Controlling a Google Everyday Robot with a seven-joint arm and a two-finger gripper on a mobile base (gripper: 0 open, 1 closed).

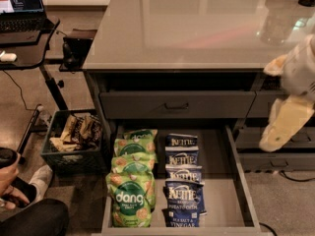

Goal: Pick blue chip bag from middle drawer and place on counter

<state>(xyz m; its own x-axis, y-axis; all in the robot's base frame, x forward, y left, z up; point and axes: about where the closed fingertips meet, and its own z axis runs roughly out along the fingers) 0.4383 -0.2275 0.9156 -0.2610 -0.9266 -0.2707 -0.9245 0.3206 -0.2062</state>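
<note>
The middle drawer (224, 181) is pulled open below the counter (197, 23). In it lies a column of several dark-blue Kettle chip bags (183, 195), running front to back along the drawer's middle. A column of green dang bags (130, 200) lies to their left. The drawer's right part is bare grey floor. My gripper (286, 124) hangs at the right edge of the view, beyond the drawer's right wall and above its level, well apart from the blue bags. It holds nothing that I can see.
A closed drawer front with a dark handle (177, 104) sits above the open drawer. A dark crate of snacks (74, 141) stands on the floor to the left. A black laptop desk (24, 33) is at far left. A person's leg and hand (24, 215) are at bottom left.
</note>
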